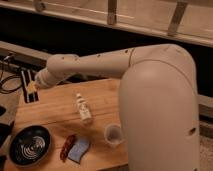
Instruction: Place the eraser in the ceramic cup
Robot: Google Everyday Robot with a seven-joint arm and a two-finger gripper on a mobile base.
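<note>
The eraser (26, 85), a black block with pale stripes, is held up in my gripper above the far left edge of the wooden table (55, 115). My gripper (32, 88) is at the end of the white arm, holding the eraser and partly hiding it. The ceramic cup (113, 134), small and pale, stands upright near the table's front right, beside the arm's large white body. The cup is far from the gripper, across the table.
A little white bottle (83, 108) lies mid-table. A wide dark dish (30, 145) with white spiral lines sits front left. A reddish-brown oblong thing (66, 146) and a blue sponge (80, 149) lie beside it. Cables (7, 80) hang at the left.
</note>
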